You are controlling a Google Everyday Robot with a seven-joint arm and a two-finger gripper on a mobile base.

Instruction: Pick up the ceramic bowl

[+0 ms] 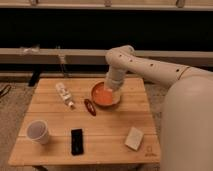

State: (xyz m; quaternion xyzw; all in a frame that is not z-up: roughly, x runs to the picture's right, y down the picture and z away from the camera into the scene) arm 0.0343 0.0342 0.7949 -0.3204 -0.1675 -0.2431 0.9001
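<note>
The ceramic bowl [103,95], orange inside with a darker rim, sits on the wooden table [55,130] at its far middle. My white arm reaches in from the right and bends down over the bowl. My gripper [113,88] is well above the bowl's right rim. The wrist hides the fingertips and the bowl's right side.
A small dark-red oval object [90,107] lies just left of the bowl. A clear bottle [64,94] lies on its side farther left. A white paper cup [38,131], a black phone-like slab [76,141] and a pale block [134,138] stand along the front.
</note>
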